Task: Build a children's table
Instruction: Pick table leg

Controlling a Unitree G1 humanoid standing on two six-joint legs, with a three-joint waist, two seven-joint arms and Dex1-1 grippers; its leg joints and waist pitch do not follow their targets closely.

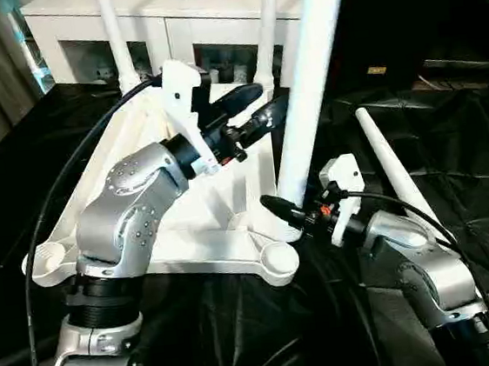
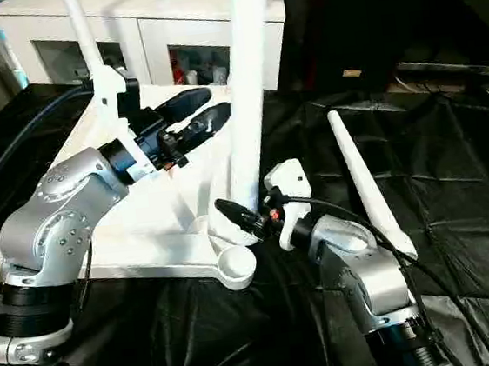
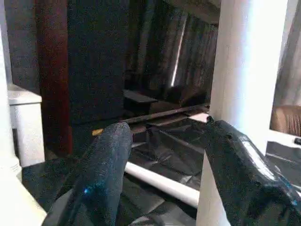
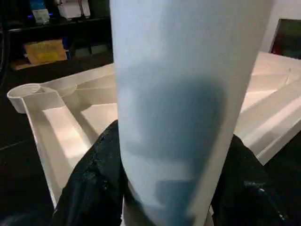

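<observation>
Black cloth [image 1: 244, 340] underlies unlabelled tabletop [image 1: 197, 232]; right gripper [image 1: 284, 212] clamps upright leg [image 1: 308, 80], left gripper [image 1: 249, 105] apart.

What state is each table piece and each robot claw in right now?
Tabletop: upside down on the black cloth.
Two far legs: standing in sockets.
Near leg: upright, gripped low.
Loose leg: lying on the cloth.
Near corner socket: empty.
Right gripper: closed on the near leg.
Left gripper: open, holding nothing.
</observation>
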